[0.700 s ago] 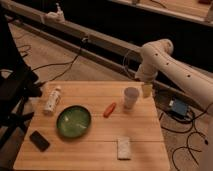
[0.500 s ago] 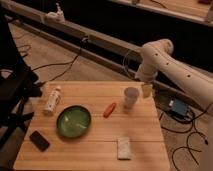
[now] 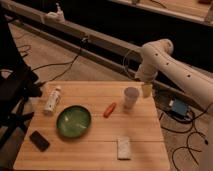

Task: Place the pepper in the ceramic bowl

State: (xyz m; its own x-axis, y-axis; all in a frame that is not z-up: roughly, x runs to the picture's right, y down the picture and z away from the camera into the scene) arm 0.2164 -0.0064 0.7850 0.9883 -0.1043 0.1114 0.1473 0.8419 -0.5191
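Note:
The pepper, small, slender and orange-red, lies on the wooden table near its middle. The green ceramic bowl sits to its left and a little nearer the front, empty. My gripper hangs from the white arm over the table's far right corner, just right of a small white cup. It is well right of the pepper and touches nothing I can see.
A white bottle lies on its side at the table's left. A black phone-like object is at the front left corner and a white sponge-like block at the front right. Cables and a blue box lie on the floor to the right.

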